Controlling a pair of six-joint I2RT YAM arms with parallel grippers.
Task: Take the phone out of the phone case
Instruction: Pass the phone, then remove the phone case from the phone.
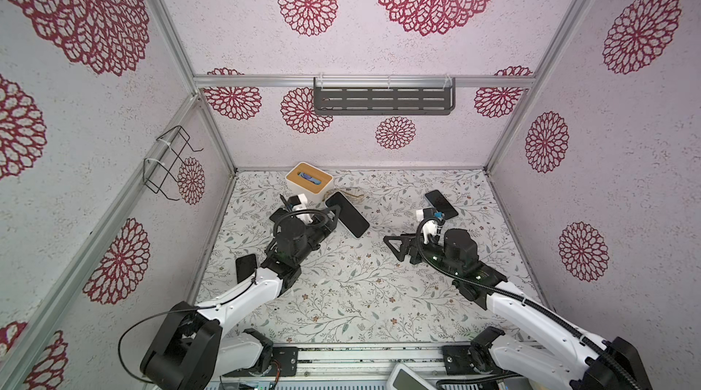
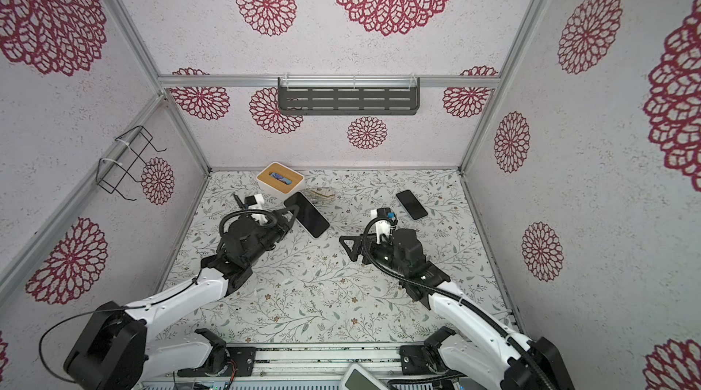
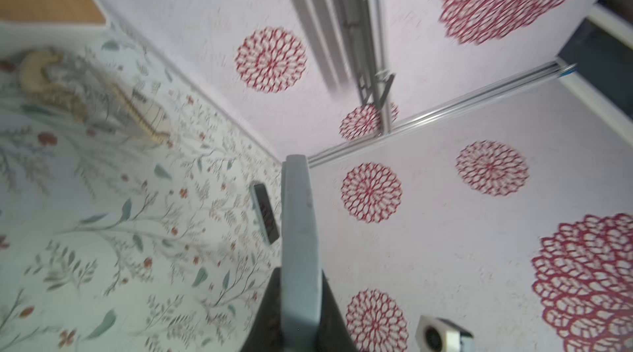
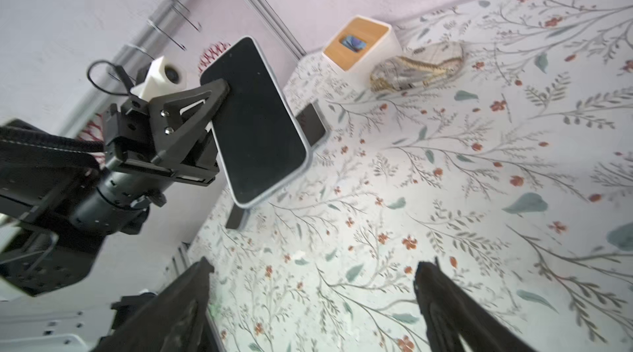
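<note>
The phone [image 4: 257,121], its black screen showing, sits in a pale grey-blue phone case [image 4: 263,200]. My left gripper [image 1: 335,213] is shut on one long edge of the cased phone and holds it tilted above the table. Both top views show it left of centre. In the left wrist view the case's edge [image 3: 300,230] runs straight out from between the jaws. My right gripper [image 4: 313,275] is open and holds nothing, well above the table and a hand's width to the right of the phone [image 2: 306,214], pointing toward it.
A second phone [image 1: 441,204] lies flat at the back right and another [image 1: 245,266] by the left wall. A white box with a wooden lid [image 1: 309,179] and a clear pouch with a rope [image 2: 322,194] sit at the back. A shelf [image 1: 383,99] hangs on the back wall.
</note>
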